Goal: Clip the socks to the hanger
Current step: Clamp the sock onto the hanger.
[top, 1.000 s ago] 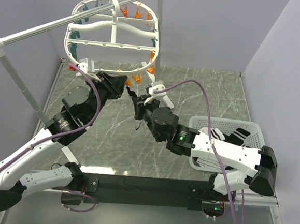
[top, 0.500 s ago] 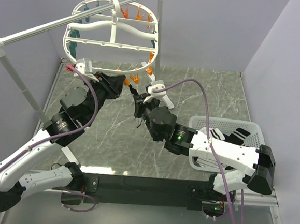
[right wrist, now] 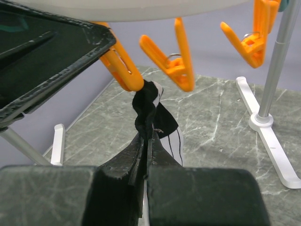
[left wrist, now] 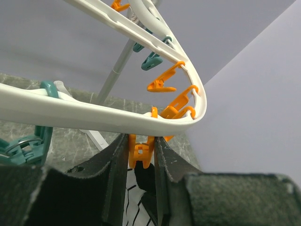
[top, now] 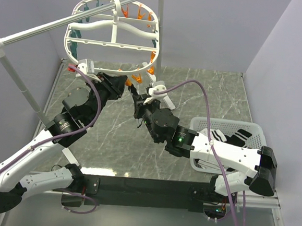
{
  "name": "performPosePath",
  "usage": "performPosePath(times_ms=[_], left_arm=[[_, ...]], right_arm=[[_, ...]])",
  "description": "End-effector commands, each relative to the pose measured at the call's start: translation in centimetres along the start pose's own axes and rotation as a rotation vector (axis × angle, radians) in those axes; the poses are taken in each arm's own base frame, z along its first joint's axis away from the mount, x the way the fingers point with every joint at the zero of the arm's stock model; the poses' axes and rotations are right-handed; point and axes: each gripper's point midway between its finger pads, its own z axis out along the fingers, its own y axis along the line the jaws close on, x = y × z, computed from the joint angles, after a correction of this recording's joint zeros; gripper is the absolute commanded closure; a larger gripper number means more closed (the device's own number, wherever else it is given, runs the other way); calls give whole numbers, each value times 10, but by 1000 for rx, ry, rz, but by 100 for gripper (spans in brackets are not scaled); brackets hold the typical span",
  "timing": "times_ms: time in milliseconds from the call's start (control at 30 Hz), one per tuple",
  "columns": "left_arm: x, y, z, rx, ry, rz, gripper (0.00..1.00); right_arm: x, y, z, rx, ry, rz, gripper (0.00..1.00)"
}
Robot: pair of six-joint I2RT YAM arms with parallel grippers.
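The white oval hanger [top: 114,46] hangs from the rail, with orange and teal clips along its rim. My left gripper [top: 126,85] is shut on an orange clip [left wrist: 140,149] under the hanger's near rim [left wrist: 94,117], squeezing it between both fingers. My right gripper [top: 137,102] is shut on the thin black-and-white striped sock [right wrist: 148,110] and holds it up from below. The sock's black top touches the mouth of that orange clip [right wrist: 123,70]. I cannot tell if it is inside the mouth. The sock also shows below the clip in the left wrist view [left wrist: 143,176].
A white lattice basket [top: 228,124] at the right holds more socks. The silver rail [top: 42,28] crosses the upper left; its post and white foot [right wrist: 268,136] stand just right of the clips. Two more orange clips [right wrist: 176,61] hang beside the held one.
My right gripper has risen a little with the sock, bringing its top up to the orange clip. My left gripper has stayed on the clip.
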Motion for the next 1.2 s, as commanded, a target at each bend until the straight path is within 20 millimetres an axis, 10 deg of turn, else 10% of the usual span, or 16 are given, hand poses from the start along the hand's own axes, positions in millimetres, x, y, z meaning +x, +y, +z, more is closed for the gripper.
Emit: performPosePath(times_ms=[0, 1167], left_arm=[[-15, -9, 2, 27, -56, -26, 73], [-9, -5, 0, 31, -50, -17, 73]], right_arm=[[-30, 8, -5, -23, -74, 49, 100], [-42, 20, 4, 4, -83, 5, 100]])
